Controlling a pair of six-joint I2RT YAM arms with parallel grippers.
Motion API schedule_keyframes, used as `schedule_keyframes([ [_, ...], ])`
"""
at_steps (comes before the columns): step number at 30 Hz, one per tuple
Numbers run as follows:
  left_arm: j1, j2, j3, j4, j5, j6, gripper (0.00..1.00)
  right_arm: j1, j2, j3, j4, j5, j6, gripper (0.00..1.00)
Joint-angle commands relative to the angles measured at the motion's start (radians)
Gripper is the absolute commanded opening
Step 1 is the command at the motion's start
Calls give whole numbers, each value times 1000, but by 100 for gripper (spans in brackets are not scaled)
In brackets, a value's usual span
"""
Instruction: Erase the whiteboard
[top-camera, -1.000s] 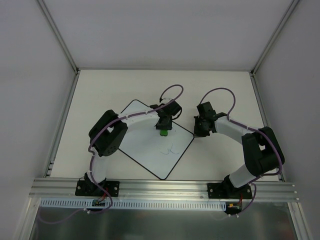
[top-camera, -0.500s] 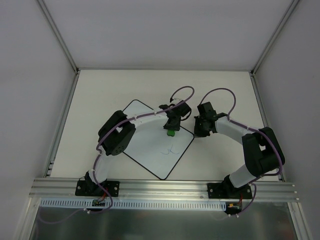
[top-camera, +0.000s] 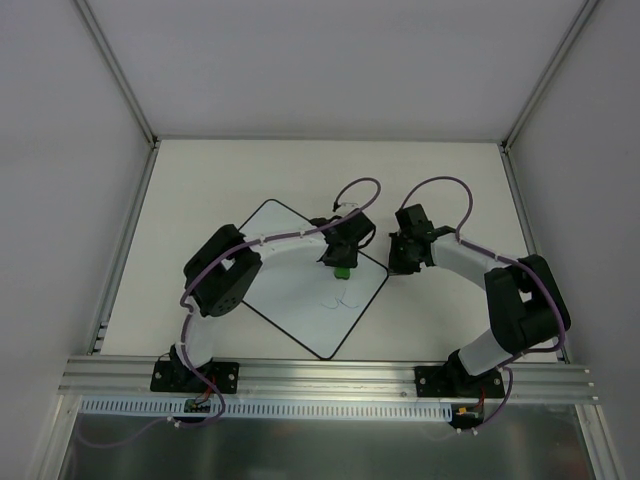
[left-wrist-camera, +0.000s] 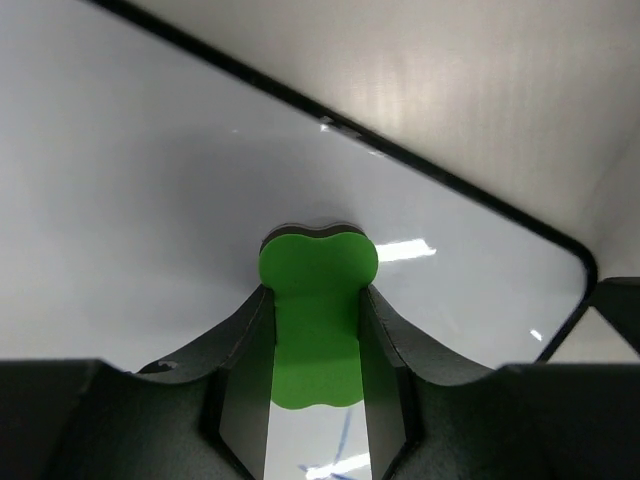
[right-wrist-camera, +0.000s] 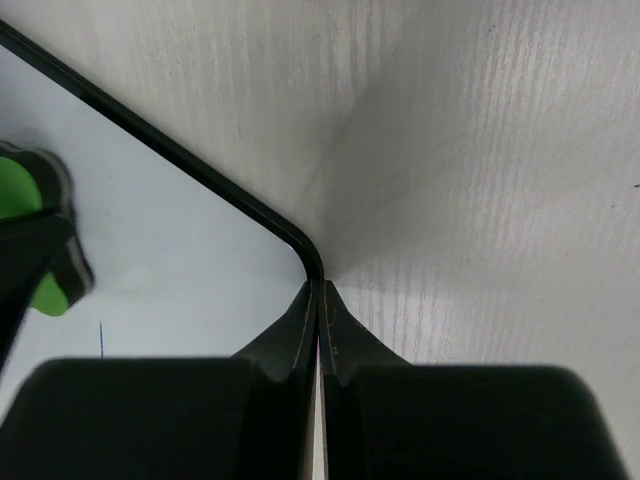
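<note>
The whiteboard (top-camera: 290, 300) lies turned like a diamond on the table, and a faint scribble (top-camera: 343, 298) marks it near its right corner. My left gripper (top-camera: 342, 266) is shut on the green eraser (top-camera: 342, 271), just beyond the scribble. In the left wrist view the eraser (left-wrist-camera: 315, 330) sits between the fingers of that gripper (left-wrist-camera: 315, 295) over the whiteboard (left-wrist-camera: 130, 200), with a thin blue stroke (left-wrist-camera: 340, 440) below it. My right gripper (right-wrist-camera: 319, 288) is shut, and its tips rest at the rounded right corner of the whiteboard (right-wrist-camera: 170, 260).
The pale table (top-camera: 200, 190) surrounds the board, with walls at the back and both sides. A metal rail (top-camera: 330, 372) runs along the near edge by the arm bases. The two grippers stand close together at the board's right corner.
My left gripper has carried the eraser to the right, then a little nearer, up to the scribble, which is still there. The right arm has stayed still.
</note>
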Motion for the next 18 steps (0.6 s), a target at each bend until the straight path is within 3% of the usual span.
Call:
schedule_keyframes([
  [1,100,-29,-149,-160,34,-45,0,-7,-17,-26,-42,4,-6,0],
  [5,157,-127,-221,-167,15,-27,0,-9,-13,-22,-44,-4,-6,0],
  [11,143,-113,-224,-175,73,14,0,-9,-13,-17,-45,-4,-6,0],
  [15,62,-87,-212,-175,98,-7,0,-10,-13,-19,-44,-1,-6,0],
  [18,-59,-60,-175,-175,135,-30,0,-9,-7,-16,-42,-7,-4,0],
])
